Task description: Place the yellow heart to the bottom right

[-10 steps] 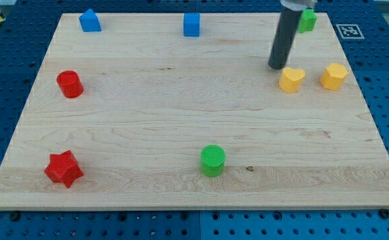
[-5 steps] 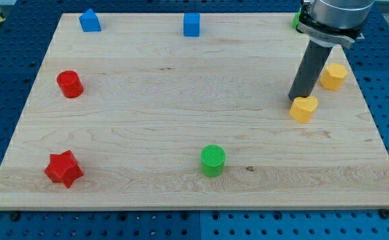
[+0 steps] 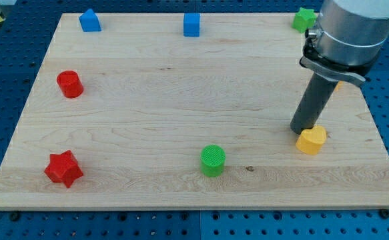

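Yellow heart [image 3: 311, 140] now sits lower, my tip [image 3: 302, 130] touching it.

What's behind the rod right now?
Mostly hidden: only a sliver of a yellow block shows at the rod's right edge. My tip sits against the top-left side of the yellow heart. The green star stays visible.

Bright, even light falls from above across the pale wooden worktop [image 3: 181, 100], with no glare and nothing washed out. Shadows are soft and short, pooling close beneath the green cylinder [image 3: 213, 161] and the red star [image 3: 63, 168]. Focus is crisp throughout, with wood grain legible and straight edges showing no bending.
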Available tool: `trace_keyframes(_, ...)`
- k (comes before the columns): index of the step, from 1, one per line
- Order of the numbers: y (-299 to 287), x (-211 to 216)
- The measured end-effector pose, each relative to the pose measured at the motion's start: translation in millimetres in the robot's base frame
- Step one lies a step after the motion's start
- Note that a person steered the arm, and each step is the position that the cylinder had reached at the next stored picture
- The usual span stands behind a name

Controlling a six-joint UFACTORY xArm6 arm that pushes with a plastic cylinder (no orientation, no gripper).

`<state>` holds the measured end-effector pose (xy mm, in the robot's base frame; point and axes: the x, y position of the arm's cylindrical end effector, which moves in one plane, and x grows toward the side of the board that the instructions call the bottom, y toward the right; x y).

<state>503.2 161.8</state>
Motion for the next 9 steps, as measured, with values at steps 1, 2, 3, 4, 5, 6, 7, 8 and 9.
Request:
trace_keyframes(1,-13,1)
trace_keyframes(2,-1,10)
trace_keyframes(3,20,17)
trace_keyframes(4,36,21)
trace_keyframes(5,39,28)
trace_keyframes(6,34,28)
trace_keyframes(7,26,32)
trace_keyframes(8,28,47)
trace_keyframes(9,47,60)
